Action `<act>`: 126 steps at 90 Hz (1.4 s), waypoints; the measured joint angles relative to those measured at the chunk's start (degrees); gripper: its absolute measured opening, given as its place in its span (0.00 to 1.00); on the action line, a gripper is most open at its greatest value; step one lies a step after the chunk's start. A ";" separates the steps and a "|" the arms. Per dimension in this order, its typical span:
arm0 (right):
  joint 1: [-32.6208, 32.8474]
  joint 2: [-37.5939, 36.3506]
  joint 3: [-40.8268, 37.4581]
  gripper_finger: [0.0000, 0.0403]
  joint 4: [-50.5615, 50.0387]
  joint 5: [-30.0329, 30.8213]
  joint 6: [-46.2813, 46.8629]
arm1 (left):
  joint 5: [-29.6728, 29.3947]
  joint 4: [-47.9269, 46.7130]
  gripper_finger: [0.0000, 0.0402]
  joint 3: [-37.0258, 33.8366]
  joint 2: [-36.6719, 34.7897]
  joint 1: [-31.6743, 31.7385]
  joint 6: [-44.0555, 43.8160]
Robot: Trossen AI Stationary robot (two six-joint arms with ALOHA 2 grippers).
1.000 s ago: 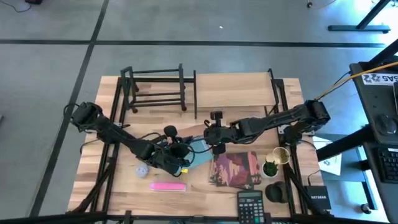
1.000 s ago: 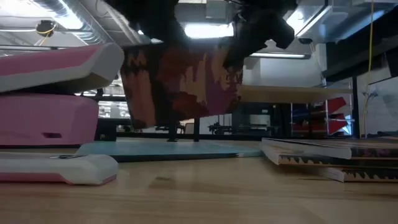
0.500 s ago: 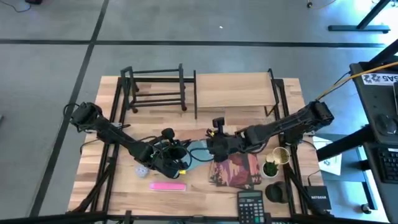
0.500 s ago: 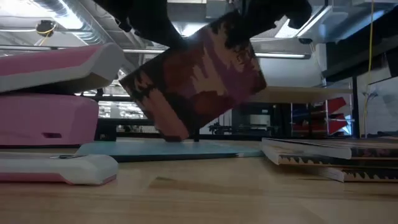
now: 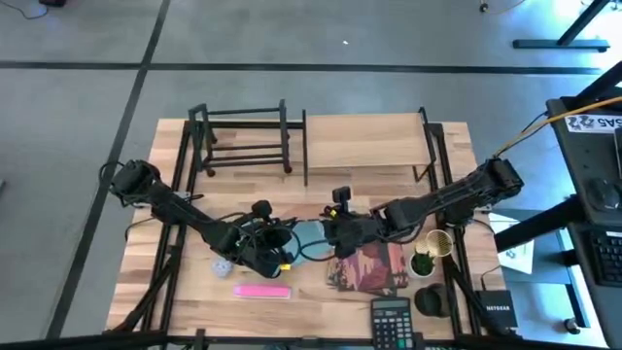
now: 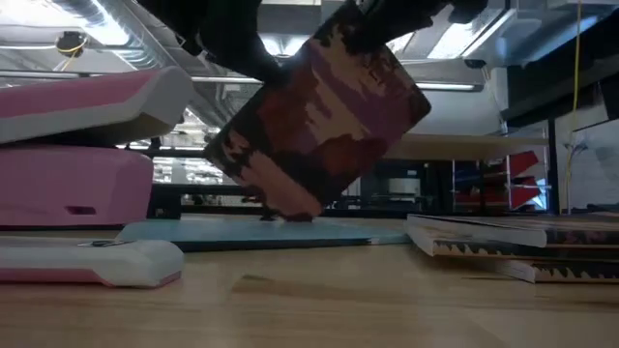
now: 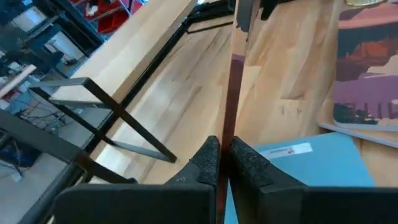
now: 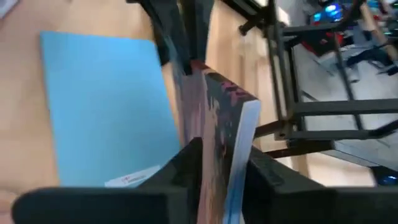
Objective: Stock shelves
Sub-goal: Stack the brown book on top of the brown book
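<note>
- Book [image 6: 319, 121] tilted above blue folder [image 5: 309, 236], pinched by both the left gripper [image 7: 225, 163] and right gripper [image 8: 222, 168].
- Pink stapler [image 5: 262, 291], calculator [image 5: 393, 318] nearer.
- Shelf [image 5: 364, 141] and rack [image 5: 243, 138] far behind.

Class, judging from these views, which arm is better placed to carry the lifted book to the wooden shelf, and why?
Probably the right. Both grippers, left and right, pinch the tilted book, but the right arm lies on the wooden shelf's side; the left sits nearer the black rack.
</note>
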 joint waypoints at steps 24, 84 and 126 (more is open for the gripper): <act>0.09 0.13 0.00 0.01 1.22 -1.55 -1.33 | 4.19 8.55 0.14 0.15 -0.05 0.46 4.67; 2.23 -1.42 1.66 0.22 -2.96 4.93 -1.60 | 1.59 14.16 0.01 0.13 -0.21 1.24 4.67; 8.76 -18.65 -10.57 0.44 -6.92 9.02 17.75 | -6.30 35.10 0.00 0.07 -7.61 -7.52 23.21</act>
